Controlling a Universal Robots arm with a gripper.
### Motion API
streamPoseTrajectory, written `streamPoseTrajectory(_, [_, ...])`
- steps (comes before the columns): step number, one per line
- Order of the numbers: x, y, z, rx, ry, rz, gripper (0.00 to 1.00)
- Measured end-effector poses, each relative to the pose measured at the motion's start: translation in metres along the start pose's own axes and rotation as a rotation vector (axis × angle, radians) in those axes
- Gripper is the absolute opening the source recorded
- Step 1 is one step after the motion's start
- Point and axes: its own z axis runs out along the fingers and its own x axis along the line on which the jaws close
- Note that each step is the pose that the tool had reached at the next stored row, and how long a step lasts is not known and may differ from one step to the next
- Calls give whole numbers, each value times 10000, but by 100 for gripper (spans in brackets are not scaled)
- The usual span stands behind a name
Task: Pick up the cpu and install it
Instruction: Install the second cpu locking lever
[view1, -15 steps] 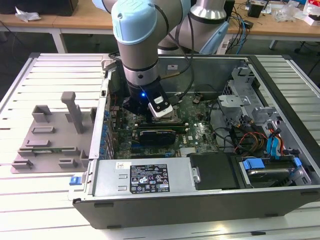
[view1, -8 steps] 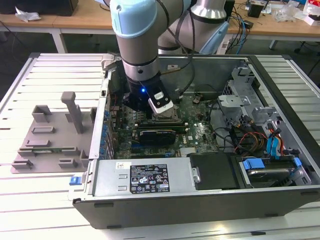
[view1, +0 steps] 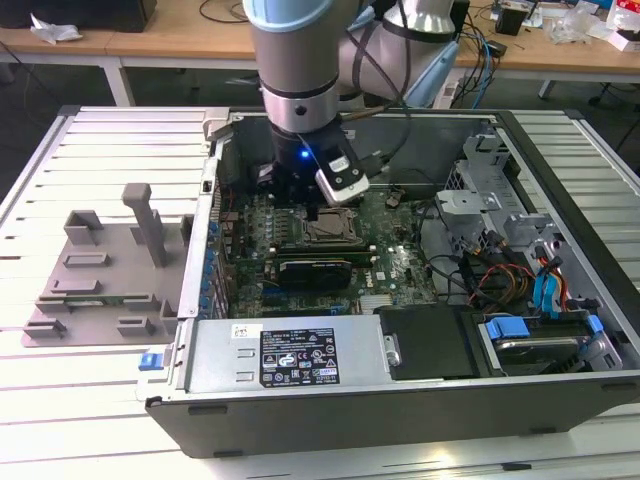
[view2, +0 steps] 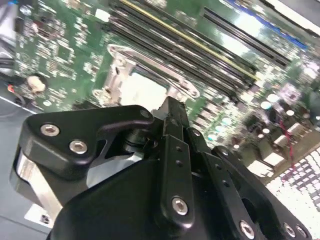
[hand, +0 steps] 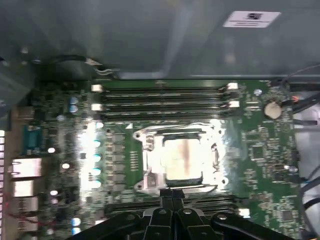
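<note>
Tool: in the first wrist view we see the tool (hand: 172, 201) with its two black fingertips pressed flat together, closed, nothing between them. In the second wrist view the fingers (view2: 175, 125) meet in one narrow black stem above the board.

Tool contact: we see it hanging just over the near edge of the socket frame (hand: 180, 155); whether it touches the metal we cannot tell.

Cpu: there it is, the cpu (hand: 182, 159), silver-grey top up, lying flat inside the socket frame on the motherboard (hand: 260, 150). In the second wrist view the cpu (view2: 142, 90) shows as a pale square inside the metal frame, just beyond the fingertips. In the exterior view the cpu (view1: 328, 229) sits directly beneath the arm's wrist.

Around the socket: we see long dark memory slots (hand: 162, 97) running on the far side of the frame, and more slots on the near side by the tool.

Arm: in the exterior view the arm (view1: 298, 80) reaches straight down into the open computer case (view1: 400, 390), a blue light glowing on its wrist.

Beyond the case: the grey fixture tray (view1: 100, 270) lies on the slatted worktop (view1: 60, 400) at the exterior view's left, well apart from the tool.
</note>
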Motion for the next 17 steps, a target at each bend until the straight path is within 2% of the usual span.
streamPoseTrajectory(1, [-55,1,6,13,64,10,11])
streamPoseTrajectory(3, [-85,-24,5,94,343,50,11])
streamPoseTrajectory(7, [-123,-115,-1,165,729,93,11])
streamPoseTrajectory(8, [-134,-138,0,168,780,99,11])
streamPoseTrajectory(9, [-137,-153,8,166,786,99,11])
streamPoseTrajectory(13, [-99,-177,131,65,794,81,11])
streamPoseTrajectory(17, [-96,-179,142,64,796,79,11])
